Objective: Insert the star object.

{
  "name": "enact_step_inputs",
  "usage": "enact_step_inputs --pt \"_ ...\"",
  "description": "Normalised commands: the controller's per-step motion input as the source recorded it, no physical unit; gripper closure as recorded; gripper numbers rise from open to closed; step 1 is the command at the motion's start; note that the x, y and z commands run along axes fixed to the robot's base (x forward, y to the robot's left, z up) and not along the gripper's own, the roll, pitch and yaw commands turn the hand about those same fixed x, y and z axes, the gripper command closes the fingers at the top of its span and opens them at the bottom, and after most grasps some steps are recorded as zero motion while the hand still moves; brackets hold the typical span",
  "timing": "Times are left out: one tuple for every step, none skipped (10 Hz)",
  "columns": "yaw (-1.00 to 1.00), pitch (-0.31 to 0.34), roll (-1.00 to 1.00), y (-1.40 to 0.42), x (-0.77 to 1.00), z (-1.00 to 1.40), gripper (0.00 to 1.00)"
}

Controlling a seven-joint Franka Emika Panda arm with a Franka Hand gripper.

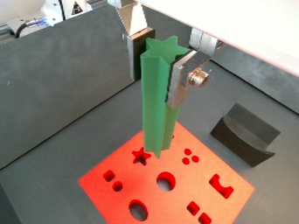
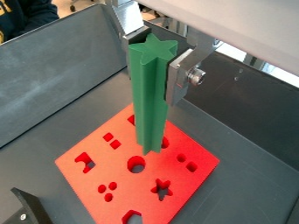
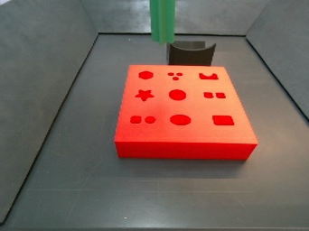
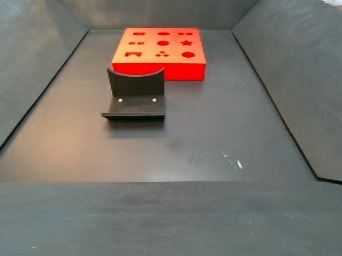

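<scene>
The star object is a long bright green peg with a star-shaped end; it also shows in a wrist view. My gripper is shut on its upper part, with a silver finger on each side, and holds it upright. The peg hangs above the red block, its lower end over the block's middle near the star-shaped hole. In a side view only the peg's lower part shows, high above the red block and its star hole; the gripper is out of that frame.
A dark grey curved holder stands on the floor just behind the red block; it also shows in a side view. The block has several other shaped holes. Grey walls enclose the floor.
</scene>
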Motion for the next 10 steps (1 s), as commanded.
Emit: enact_step_inputs --pt "0.16 0.000 -0.06 0.24 0.17 0.00 1.00" --pt "0.53 -0.143 -0.17 0.37 0.13 -0.21 1.00" --pt "0.73 -0.119 -0.12 0.13 0.10 -0.38 1.00" --pt "0.85 -0.081 -0.11 0.01 0.00 -0.48 1.00" --pt "1.00 -0.089 -0.07 0.00 0.00 -0.47 1.00" --pt "1.00 -0.073 0.00 0.00 -0.01 -0.32 1.00" --pt "0.93 -0.030 0.00 0.11 0.00 -0.23 1.00" --pt "0.49 -0.091 -0.08 0.07 0.00 -0.30 1.00" --pt "0.38 -0.076 -0.11 0.00 0.00 -0.23 1.00" --pt "0.00 0.000 0.00 0.00 0.00 -0.03 1.00"
